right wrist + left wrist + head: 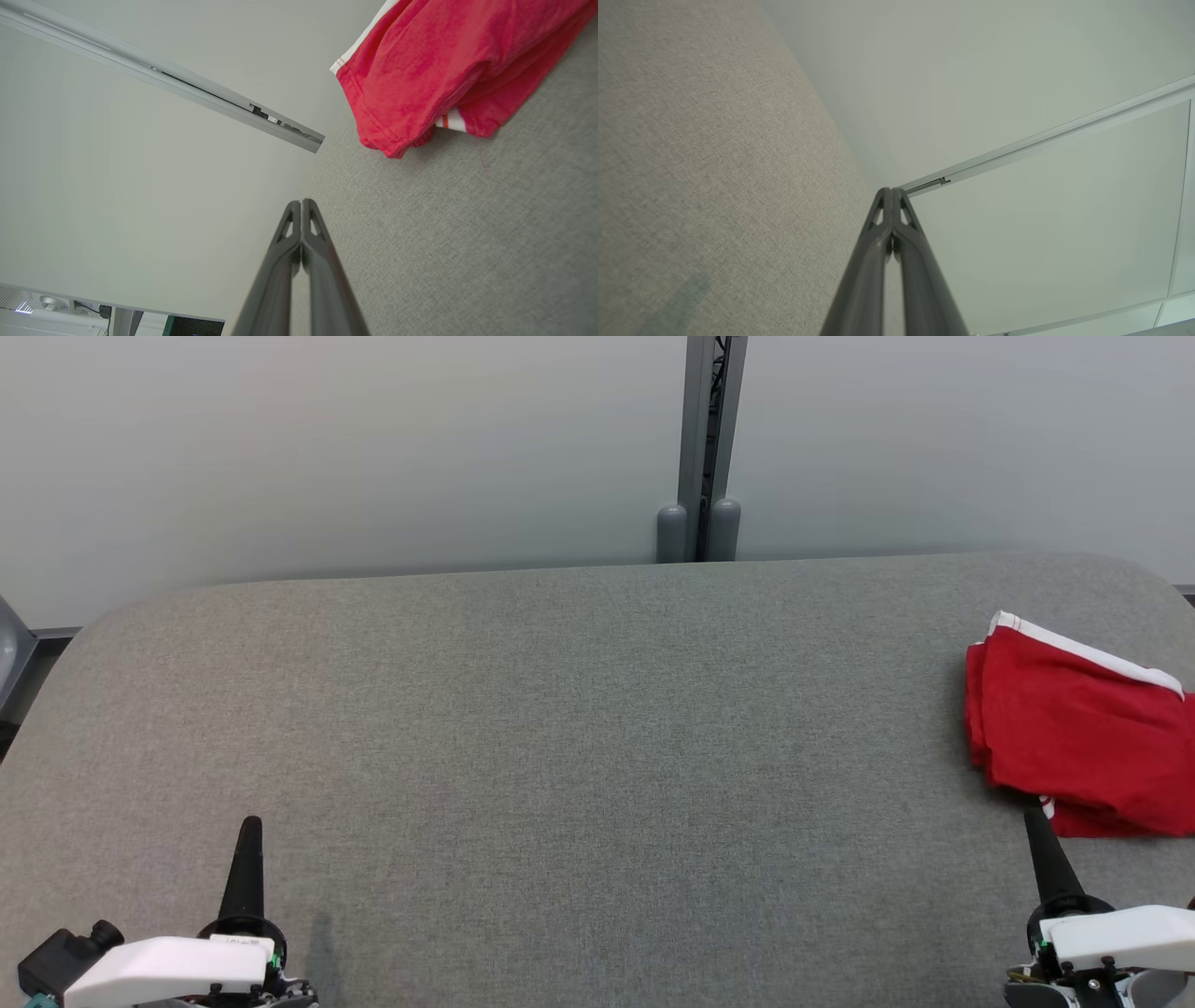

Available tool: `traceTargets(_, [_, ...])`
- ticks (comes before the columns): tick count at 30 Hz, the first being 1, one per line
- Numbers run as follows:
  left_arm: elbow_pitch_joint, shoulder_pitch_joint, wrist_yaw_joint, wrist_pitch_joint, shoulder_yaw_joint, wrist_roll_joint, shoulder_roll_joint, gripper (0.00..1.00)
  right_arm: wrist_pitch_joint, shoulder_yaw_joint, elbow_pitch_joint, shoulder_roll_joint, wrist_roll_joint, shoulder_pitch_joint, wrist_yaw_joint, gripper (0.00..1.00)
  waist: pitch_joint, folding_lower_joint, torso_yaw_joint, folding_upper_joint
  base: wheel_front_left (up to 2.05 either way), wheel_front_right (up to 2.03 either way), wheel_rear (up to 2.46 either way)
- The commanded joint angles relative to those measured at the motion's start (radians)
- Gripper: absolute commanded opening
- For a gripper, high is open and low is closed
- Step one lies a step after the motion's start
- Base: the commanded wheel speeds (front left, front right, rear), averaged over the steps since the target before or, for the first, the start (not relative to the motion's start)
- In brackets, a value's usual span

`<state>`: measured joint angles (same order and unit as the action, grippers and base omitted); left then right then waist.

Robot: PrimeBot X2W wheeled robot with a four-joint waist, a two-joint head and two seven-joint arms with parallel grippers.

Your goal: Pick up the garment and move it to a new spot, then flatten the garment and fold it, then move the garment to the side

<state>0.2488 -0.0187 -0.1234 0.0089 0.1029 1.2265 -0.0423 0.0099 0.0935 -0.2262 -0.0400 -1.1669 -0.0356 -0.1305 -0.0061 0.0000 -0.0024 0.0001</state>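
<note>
The garment (pixel 1083 728) is red with white trim, folded into a compact bundle at the far right of the grey table (pixel 579 737), partly cut off by the head view's right edge. In the right wrist view the garment (pixel 434 70) lies ahead and to the right of my fingers. My right gripper (pixel 1034 817) is shut and empty at the lower right, its tip just short of the garment's near edge; the right gripper (pixel 301 203) holds nothing. At the lower left my left gripper (pixel 250 823) is shut, empty, far from the garment. The left gripper (pixel 891 190) has its fingers pressed together.
A pale wall with a grey vertical post (pixel 709 448) stands behind the table's far edge. The table's corners are rounded. A grey object (pixel 11 649) shows at the left edge beyond the table.
</note>
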Motion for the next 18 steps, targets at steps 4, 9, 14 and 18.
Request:
traceTargets(4, [-0.009,-0.031,-0.008,0.011,0.006,0.042,-0.007,0.0,0.011,0.007,0.004,-0.011,-0.051,-0.026,0.0,0.0,0.001,0.0,0.0,-0.0001,0.0,0.0,0.0])
traceTargets(9, [-0.008,-0.042,-0.008,0.023,0.007,0.085,-0.008,0.0,0.024,0.009,0.001,-0.011,-0.1,-0.032,0.0,0.0,0.002,0.0,0.0,-0.0001,0.0,0.0,0.0])
traceTargets(14, [-0.008,-0.048,-0.009,0.034,0.007,0.128,-0.008,0.0,0.035,0.011,-0.001,-0.012,-0.148,-0.04,0.0,0.0,0.002,0.0,0.001,-0.0001,0.0,0.0,0.0])
traceTargets(18, [-0.008,-0.056,-0.009,0.043,0.008,0.159,-0.008,0.0,0.044,0.012,-0.003,-0.012,-0.185,-0.044,0.0,0.0,0.003,0.0,0.001,-0.0001,0.0,0.0,0.0])
